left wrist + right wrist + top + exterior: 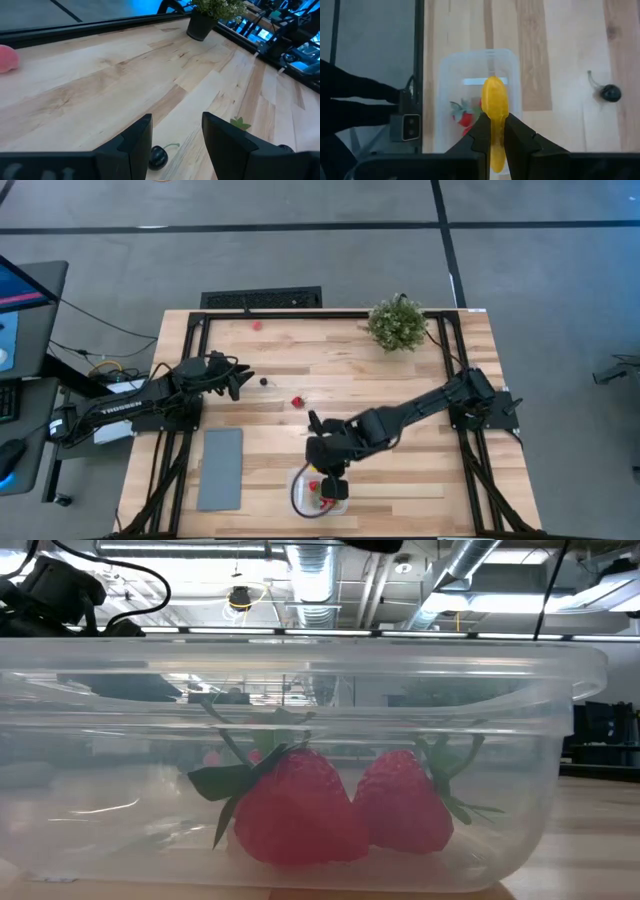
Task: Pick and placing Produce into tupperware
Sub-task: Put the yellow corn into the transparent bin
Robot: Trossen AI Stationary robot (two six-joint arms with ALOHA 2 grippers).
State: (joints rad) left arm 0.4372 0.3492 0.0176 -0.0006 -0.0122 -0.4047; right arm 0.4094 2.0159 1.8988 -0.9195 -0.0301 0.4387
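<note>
Two strawberries (340, 805) lie side by side on the floor of the tupperware (560, 790), leaves up, seen through the clear wall in the low view. Right gripper (493, 131) hangs directly above that tupperware (515, 75), jaws clamped on the yellow piece (495, 107), which stands out past the fingertips with its far end over the container's middle; the red pieces (466, 119) show below and just to one side of the fingers. High view confirms: right gripper (330, 470) sits over the tupperware (300, 498) at the table's near edge, arm reaching in across the table (450, 470). One black berry (610, 92) with a stem lies on bare wood well off to the side of this gripper, clear of the container. Left gripper (238, 380) is apart from the container, near the far left part of the table, jaws standing part-way open with nothing between them. A second black berry (158, 157) with a curled stem rests on the wood just ahead of the left fingers (135, 142), close to one fingertip; contact cannot be judged. A loose strawberry (297, 402) lies between the two grippers. Potted plant (397, 323) stands beyond, at the far edge; grey slab (221, 468) lies flat, below the left arm.
</note>
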